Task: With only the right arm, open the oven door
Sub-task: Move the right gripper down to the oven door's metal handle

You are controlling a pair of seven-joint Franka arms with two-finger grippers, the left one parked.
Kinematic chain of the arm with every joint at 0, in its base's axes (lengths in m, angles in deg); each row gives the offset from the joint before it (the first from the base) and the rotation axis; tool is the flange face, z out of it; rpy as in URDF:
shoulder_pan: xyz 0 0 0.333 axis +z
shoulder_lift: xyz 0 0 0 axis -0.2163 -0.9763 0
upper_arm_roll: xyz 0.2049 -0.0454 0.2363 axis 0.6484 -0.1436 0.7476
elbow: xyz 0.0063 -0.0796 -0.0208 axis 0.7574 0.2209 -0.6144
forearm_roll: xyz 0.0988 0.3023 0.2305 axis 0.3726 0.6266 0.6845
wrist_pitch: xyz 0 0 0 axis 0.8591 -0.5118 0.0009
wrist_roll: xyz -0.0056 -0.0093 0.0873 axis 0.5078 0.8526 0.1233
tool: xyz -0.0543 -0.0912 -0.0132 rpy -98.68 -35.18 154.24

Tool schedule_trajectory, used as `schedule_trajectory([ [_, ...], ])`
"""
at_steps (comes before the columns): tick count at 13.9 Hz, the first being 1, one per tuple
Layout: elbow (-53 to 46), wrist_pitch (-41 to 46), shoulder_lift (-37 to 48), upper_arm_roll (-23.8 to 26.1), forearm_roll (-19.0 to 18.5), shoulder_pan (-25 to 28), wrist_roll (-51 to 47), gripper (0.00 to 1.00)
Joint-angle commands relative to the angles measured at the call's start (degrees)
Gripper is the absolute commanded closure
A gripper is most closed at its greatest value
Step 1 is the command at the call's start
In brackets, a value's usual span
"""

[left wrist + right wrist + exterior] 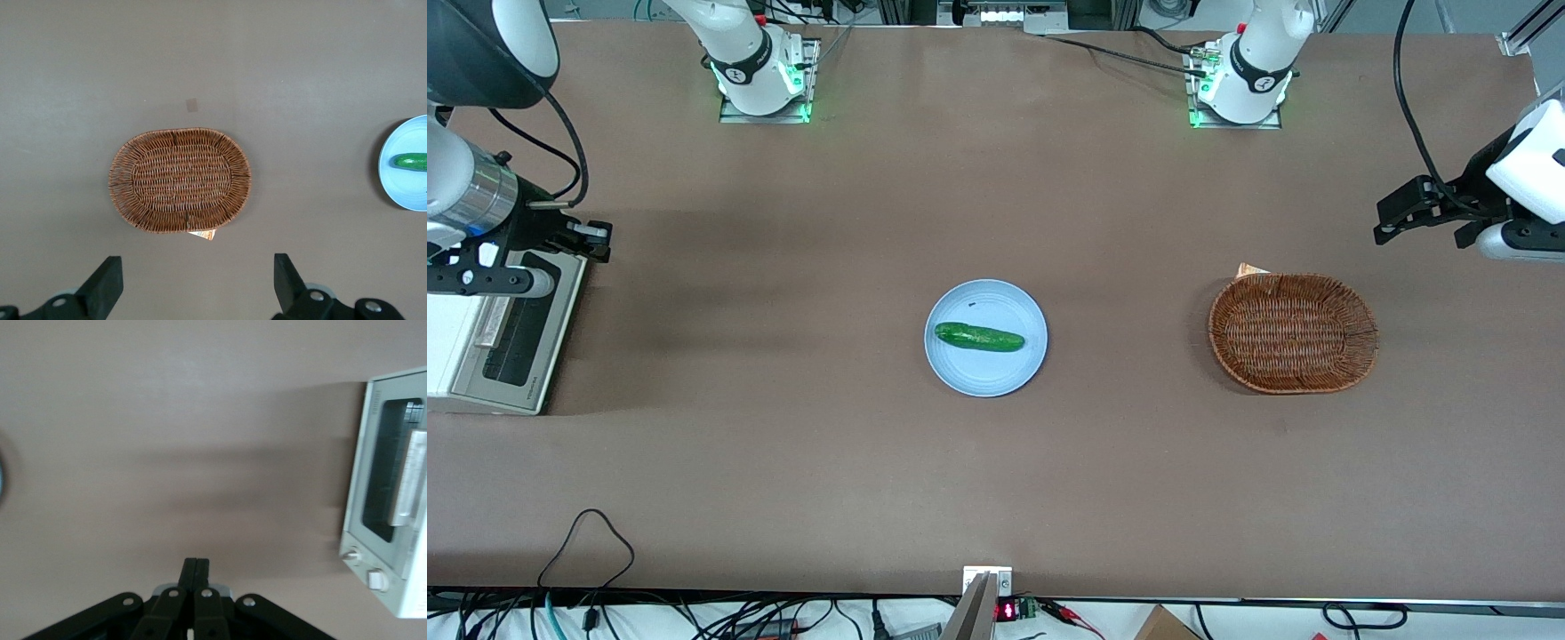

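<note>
The white toaster oven [454, 342] stands at the working arm's end of the table. Its oven door [516, 333], a silver frame with a dark glass window and a bar handle [494, 322], is closed and faces the plate. The right arm [467, 191] hangs over the oven's end that is farther from the front camera. My gripper [596, 238] is shut and empty, in the air above bare table just in front of the door, apart from it. In the right wrist view the gripper [197, 565] shows with fingers pressed together, and the oven door [380, 477] and handle [408, 480] lie off to one side.
A light blue plate [996, 373] with a green cucumber [978, 337] sits mid-table. A brown wicker basket [1294, 333] stands toward the parked arm's end, also in the left wrist view [180, 180]. Brown table surface lies between oven and plate.
</note>
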Motion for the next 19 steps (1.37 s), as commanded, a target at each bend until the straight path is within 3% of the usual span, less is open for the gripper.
schedule_trajectory([
  [1, 0.73, -0.62, -1.55, 0.01, -7.87, -0.33, -0.95, 1.0],
  [5, 2.83, -3.25, -4.97, -0.69, -19.84, -2.43, -1.13, 1.0],
  [8, 6.77, -9.2, -7.61, -1.65, -31.61, -3.75, -2.87, 1.0],
  [13, 9.95, -12.49, -10.51, -2.62, -40.76, -4.9, -10.97, 1.0],
  [19, 13.56, -17.41, -12.19, -4.29, -46.49, -5.78, -15.98, 1.0],
])
